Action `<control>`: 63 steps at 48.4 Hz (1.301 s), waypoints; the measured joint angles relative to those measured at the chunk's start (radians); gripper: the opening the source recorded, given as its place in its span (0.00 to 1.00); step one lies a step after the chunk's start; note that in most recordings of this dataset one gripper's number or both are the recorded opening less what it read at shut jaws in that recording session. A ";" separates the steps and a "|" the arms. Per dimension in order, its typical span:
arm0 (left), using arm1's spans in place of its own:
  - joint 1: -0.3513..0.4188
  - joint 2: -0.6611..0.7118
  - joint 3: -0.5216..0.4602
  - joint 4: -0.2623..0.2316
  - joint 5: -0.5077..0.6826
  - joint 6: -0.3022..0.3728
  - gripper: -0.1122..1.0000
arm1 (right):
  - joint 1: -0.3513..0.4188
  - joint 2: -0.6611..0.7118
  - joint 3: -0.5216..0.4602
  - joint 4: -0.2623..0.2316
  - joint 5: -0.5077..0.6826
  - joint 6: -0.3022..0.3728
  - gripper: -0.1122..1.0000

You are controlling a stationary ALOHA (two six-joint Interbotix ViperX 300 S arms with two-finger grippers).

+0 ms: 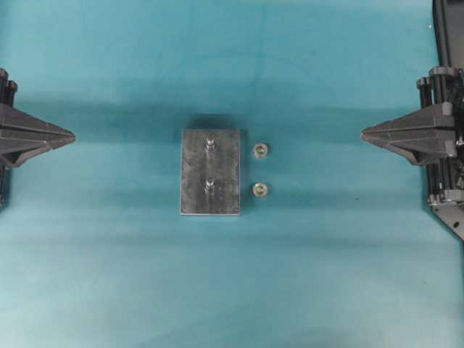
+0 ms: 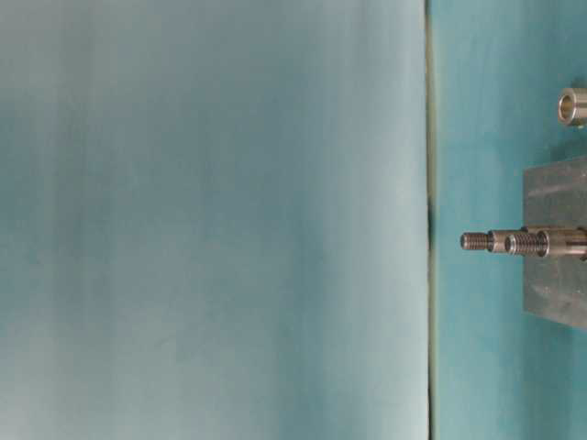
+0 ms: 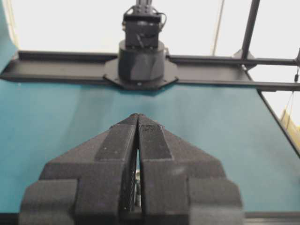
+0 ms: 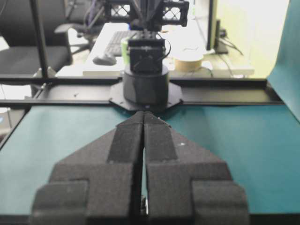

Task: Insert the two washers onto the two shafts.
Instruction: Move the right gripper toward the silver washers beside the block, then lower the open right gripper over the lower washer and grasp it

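A grey metal block (image 1: 210, 172) lies at the table's middle with two upright threaded shafts, a far one (image 1: 209, 143) and a near one (image 1: 209, 186). Two metal washers lie on the cloth just right of the block, one (image 1: 260, 150) beside the far shaft and one (image 1: 260, 190) beside the near shaft. The table-level view shows the shafts (image 2: 500, 241) and one washer (image 2: 572, 105). My left gripper (image 1: 72, 135) is shut and empty at the far left. My right gripper (image 1: 362, 133) is shut and empty at the far right. Both are well away from the block.
The teal cloth (image 1: 232, 275) covers the table. The opposite arm's base (image 3: 140, 61) stands at the far edge in the left wrist view, and likewise (image 4: 146, 79) in the right wrist view. A black frame rail (image 4: 225, 93) runs along that edge.
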State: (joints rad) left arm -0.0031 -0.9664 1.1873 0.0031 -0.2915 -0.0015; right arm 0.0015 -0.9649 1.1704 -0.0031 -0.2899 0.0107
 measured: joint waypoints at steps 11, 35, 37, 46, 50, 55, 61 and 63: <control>-0.014 0.020 0.000 0.008 0.069 -0.040 0.10 | -0.117 -0.031 -0.005 0.094 0.144 0.014 0.11; -0.014 0.021 -0.060 0.008 0.328 -0.041 0.10 | -0.201 0.256 -0.186 0.107 0.683 0.015 0.11; -0.014 0.021 -0.060 0.008 0.330 -0.041 0.10 | -0.201 0.293 -0.190 0.107 0.680 0.015 0.11; -0.014 0.021 -0.060 0.008 0.333 -0.043 0.10 | -0.201 0.419 -0.199 0.104 0.624 0.015 0.11; -0.014 0.023 -0.060 0.009 0.334 -0.043 0.10 | -0.201 0.476 -0.210 0.104 0.603 0.015 0.12; -0.014 0.025 -0.060 0.009 0.334 -0.043 0.10 | -0.201 0.554 -0.224 0.104 0.574 0.017 0.12; -0.014 0.025 -0.060 0.009 0.334 -0.043 0.10 | -0.201 0.653 -0.247 0.104 0.535 0.015 0.33; -0.014 0.026 -0.060 0.009 0.334 -0.043 0.10 | -0.201 0.686 -0.256 0.104 0.526 0.017 0.43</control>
State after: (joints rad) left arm -0.0169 -0.9403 1.1275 0.0123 0.0430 -0.0445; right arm -0.1994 -0.2792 0.9143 0.1012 0.2362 0.0276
